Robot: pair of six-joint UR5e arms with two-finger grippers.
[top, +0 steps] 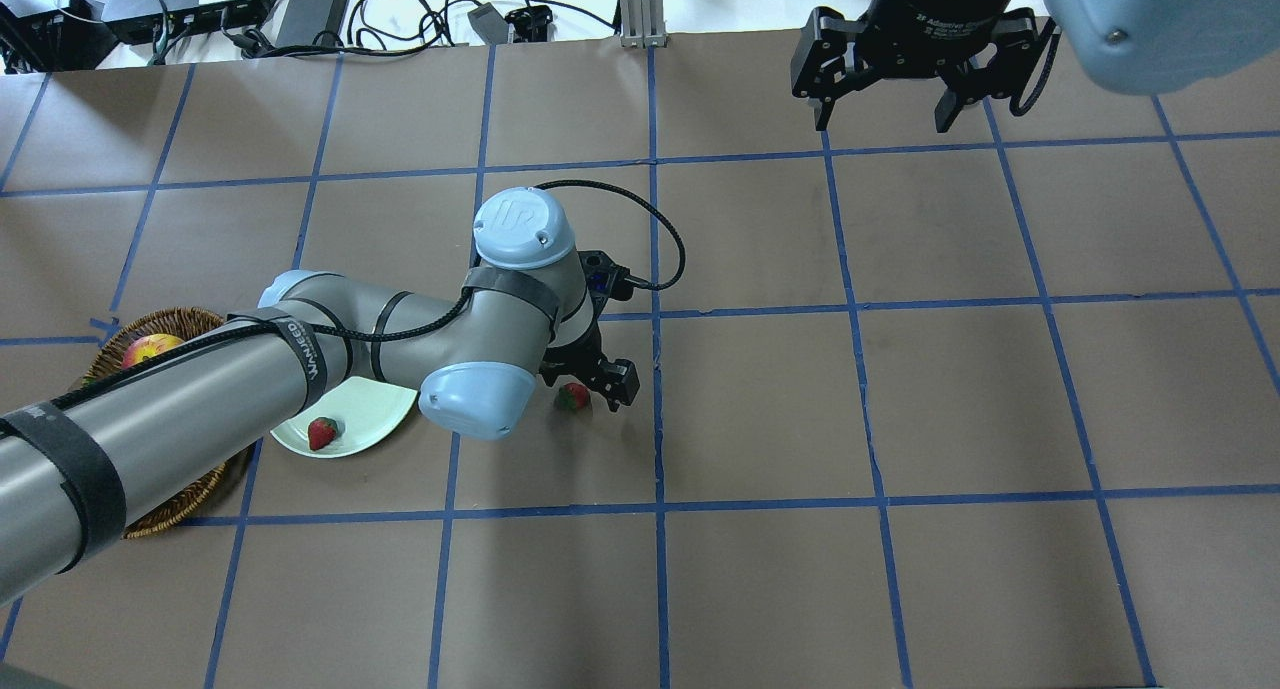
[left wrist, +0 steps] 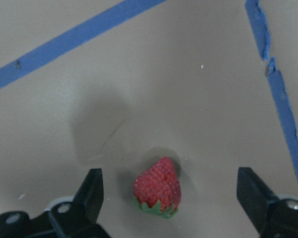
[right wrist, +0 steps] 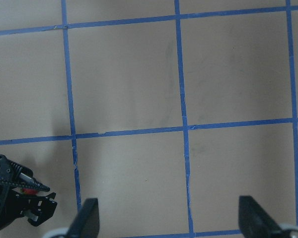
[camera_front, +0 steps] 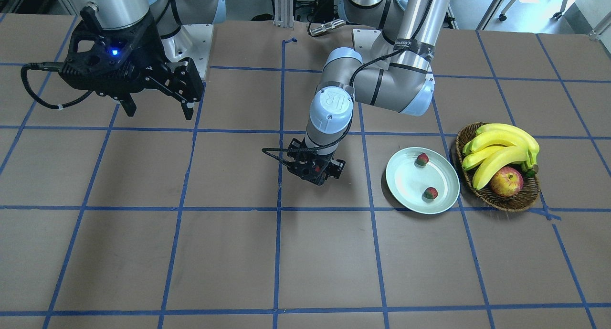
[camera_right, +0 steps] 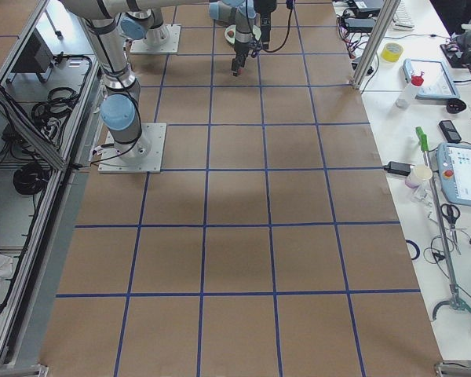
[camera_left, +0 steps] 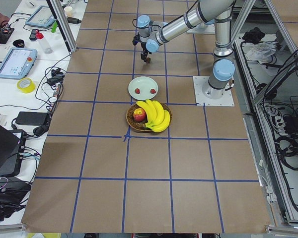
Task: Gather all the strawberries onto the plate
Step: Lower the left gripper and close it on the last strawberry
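Observation:
One strawberry (left wrist: 158, 191) lies on the brown table, also seen in the overhead view (top: 572, 397). My left gripper (left wrist: 171, 198) is open and low over it, one finger on each side, not touching; it also shows from above (top: 585, 389) and from the front (camera_front: 316, 170). Two more strawberries (camera_front: 422, 159) (camera_front: 430, 193) lie in the pale green plate (camera_front: 408, 181), which stands beside the left arm. The arm hides part of the plate (top: 372, 409) in the overhead view. My right gripper (camera_front: 155, 108) is open and empty, raised far to the other side (top: 880, 119).
A wicker basket (camera_front: 499, 202) with bananas (camera_front: 501, 147) and an apple (camera_front: 506, 182) stands right beside the plate. Blue tape lines cross the brown table. Cables and devices lie beyond the table's far edge (top: 300, 9).

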